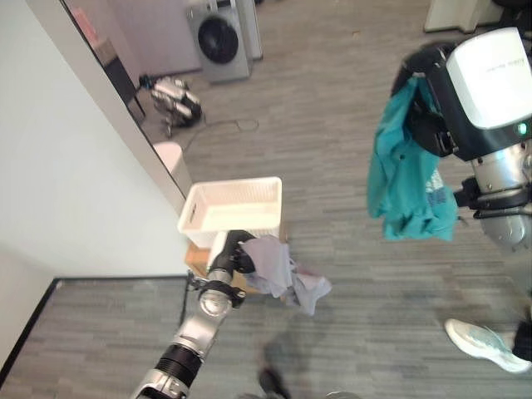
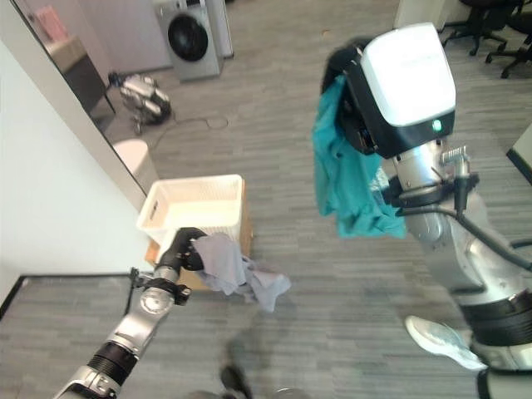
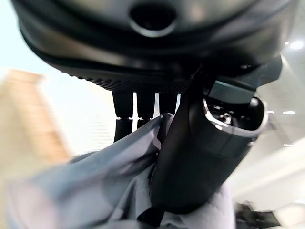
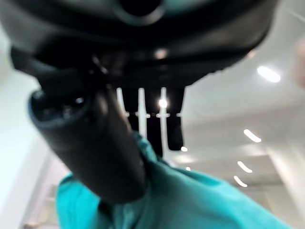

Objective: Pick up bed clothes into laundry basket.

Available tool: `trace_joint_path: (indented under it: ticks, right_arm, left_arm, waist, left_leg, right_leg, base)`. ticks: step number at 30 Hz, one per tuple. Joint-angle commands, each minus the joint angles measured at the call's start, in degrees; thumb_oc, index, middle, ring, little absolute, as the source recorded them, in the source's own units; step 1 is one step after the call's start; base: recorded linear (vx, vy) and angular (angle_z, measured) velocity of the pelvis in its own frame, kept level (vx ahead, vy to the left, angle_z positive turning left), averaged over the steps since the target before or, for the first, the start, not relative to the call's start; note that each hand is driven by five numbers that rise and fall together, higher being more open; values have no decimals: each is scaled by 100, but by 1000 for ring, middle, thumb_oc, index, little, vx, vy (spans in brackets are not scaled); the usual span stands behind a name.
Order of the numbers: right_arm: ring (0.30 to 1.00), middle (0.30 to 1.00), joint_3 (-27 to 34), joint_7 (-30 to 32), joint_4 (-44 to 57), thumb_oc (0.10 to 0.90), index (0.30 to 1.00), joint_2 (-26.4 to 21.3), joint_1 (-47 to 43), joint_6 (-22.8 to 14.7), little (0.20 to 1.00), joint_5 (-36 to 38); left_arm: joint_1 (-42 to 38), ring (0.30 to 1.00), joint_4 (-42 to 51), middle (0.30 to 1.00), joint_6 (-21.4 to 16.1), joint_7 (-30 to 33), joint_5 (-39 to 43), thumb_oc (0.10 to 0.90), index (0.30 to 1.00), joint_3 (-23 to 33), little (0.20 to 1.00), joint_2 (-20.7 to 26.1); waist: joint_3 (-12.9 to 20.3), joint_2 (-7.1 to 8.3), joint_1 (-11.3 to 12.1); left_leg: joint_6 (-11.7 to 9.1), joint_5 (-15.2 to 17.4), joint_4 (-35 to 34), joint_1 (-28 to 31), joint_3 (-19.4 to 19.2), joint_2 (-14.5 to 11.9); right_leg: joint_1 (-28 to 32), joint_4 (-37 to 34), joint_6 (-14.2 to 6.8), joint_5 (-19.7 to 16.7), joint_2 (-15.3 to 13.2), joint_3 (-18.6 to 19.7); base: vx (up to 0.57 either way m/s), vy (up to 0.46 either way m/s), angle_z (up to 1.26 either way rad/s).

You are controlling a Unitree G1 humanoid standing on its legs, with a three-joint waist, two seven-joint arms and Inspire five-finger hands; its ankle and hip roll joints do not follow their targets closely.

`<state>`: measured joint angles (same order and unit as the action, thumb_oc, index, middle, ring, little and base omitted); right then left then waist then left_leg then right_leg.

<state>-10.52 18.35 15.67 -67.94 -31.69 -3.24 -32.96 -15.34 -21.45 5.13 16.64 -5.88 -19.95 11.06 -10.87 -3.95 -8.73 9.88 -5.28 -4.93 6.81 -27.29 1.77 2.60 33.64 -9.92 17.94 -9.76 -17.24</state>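
The left hand [image 1: 237,252] has its thumb and fingers pinched on a grey-lilac garment [image 1: 283,278], a limp, creased cloth that hangs from the hand in folds, its lower end trailing toward the grey plank floor [image 1: 332,166]. It hangs just in front of the white slatted laundry basket [image 1: 233,206], which sits on a low brown box beside the wall. The right hand [image 2: 349,91], raised high, is closed on a teal garment [image 2: 345,179] that drapes down long and rumpled, clear of the floor. A washing machine [image 1: 218,37] stands farther back. A person's pale shoe [image 1: 486,345] is on the floor at the right.
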Motion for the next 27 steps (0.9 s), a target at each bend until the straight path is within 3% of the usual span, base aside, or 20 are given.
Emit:
trace_joint_path:
  ticks: [1, 3, 4, 8, 9, 10, 13, 21, 27]
  right_arm:
    - [300, 300, -62, 480, -162, 400, 300, -270, -1828, -137, 300, 309]
    - [300, 300, -628, 672, -637, 400, 300, -595, -2477, 83, 300, 294]
    - [300, 300, -845, 468, -727, 400, 300, -604, -2607, 64, 300, 308]
    - [300, 300, -2091, 248, -1601, 400, 300, -700, -3892, 278, 300, 55]
    - [300, 300, -2254, 269, -1672, 400, 300, -679, -4056, 267, 300, 69]
    - [300, 300, -3075, 164, -2512, 400, 300, -637, -4809, 354, 300, 138]
    - [300, 300, -3720, 43, -3073, 400, 300, -462, -5496, 446, 300, 259]
    - [300, 300, -3726, 21, -4232, 400, 300, 249, -5976, 720, 300, 369]
    - [300, 300, -3841, -138, -4741, 400, 300, 919, -6203, 801, 300, 407]
  left_arm:
    - [-668, 300, 709, 300, -592, 231, -240, 400, 300, 161, 300, 268]
    - [-908, 300, 750, 300, -639, 181, -137, 400, 300, 9, 300, 280]
    - [-871, 300, 753, 300, -708, 122, 11, 400, 300, 58, 300, 266]
    - [-875, 300, 793, 300, -795, -52, 145, 400, 300, 10, 300, 319]
    - [-873, 300, 796, 300, -796, -53, 148, 400, 300, 37, 300, 299]
    - [-829, 300, 855, 300, -865, -180, 168, 400, 300, -25, 300, 355]
    - [-693, 300, 925, 300, -903, -265, 251, 400, 300, 10, 300, 361]
    - [-166, 300, 918, 300, -878, -492, 533, 400, 300, 114, 300, 327]
    - [107, 300, 780, 300, -824, -503, 712, 400, 300, 166, 300, 388]
  waist:
    - [285, 313, 444]
    - [331, 490, 468]
    - [379, 565, 555]
    - [661, 714, 837]
    - [671, 685, 817]
    - [748, 724, 864]
    - [804, 668, 874]
    - [852, 593, 1028]
    - [702, 639, 1200]
  left_leg:
    - [-1135, 763, -7, 79, 50, -804]
    - [-1219, 830, -7, 13, 331, -799]
    - [-1231, 851, -7, 21, 366, -808]
    - [-1310, 739, -7, -39, 411, -859]
    - [-1313, 733, -7, -53, 412, -860]
    - [-1368, 720, -7, -63, 454, -901]
    - [-1411, 658, -7, -110, 460, -940]
    - [-1484, 650, -7, -191, 525, -1020]
    - [-1515, 633, -7, -300, 544, -1100]
  right_leg:
    - [8, -2229, 19, -1338, -545, 127]
    - [4, -3456, 60, -1497, -264, 309]
    - [139, -3806, -4, -1540, -291, 262]
    - [338, -3864, -39, -1688, -311, 73]
    - [324, -3864, -36, -1688, -310, 71]
    - [410, -3864, -21, -1670, -262, -71]
    - [417, -3864, -2, -1672, -252, -156]
    - [451, -3864, 24, -1631, -259, -360]
    - [315, -3864, 51, -1601, -220, -365]
  base:
    - [66, -230, 57]
    - [57, -246, 101]
    - [60, -208, 141]
    - [90, -149, 105]
    - [80, -103, 42]
    - [80, -111, 54]
    - [60, -81, 31]
    - [64, -46, 7]
    - [30, -4, 5]
